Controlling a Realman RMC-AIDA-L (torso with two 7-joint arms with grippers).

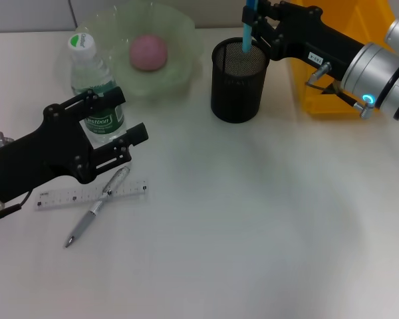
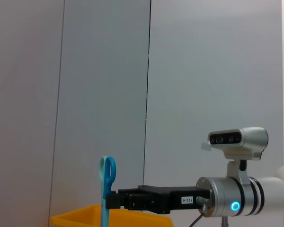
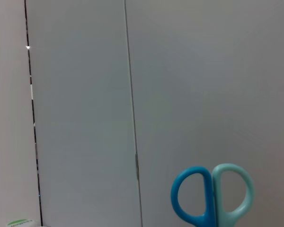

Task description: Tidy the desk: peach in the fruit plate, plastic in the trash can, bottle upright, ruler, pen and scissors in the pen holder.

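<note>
On bottle (image 1: 96, 100), label perhaps reads "C'estbon".

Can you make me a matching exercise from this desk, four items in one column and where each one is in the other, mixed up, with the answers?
Items:
1. peach
2. scissors
3. pen
4. bottle

Places:
A. lying across the ruler
B. standing upright beside the fruit plate
C. held by the right gripper over the pen holder
D. in the fruit plate

Pairs: 1-D, 2-C, 3-A, 4-B
</note>
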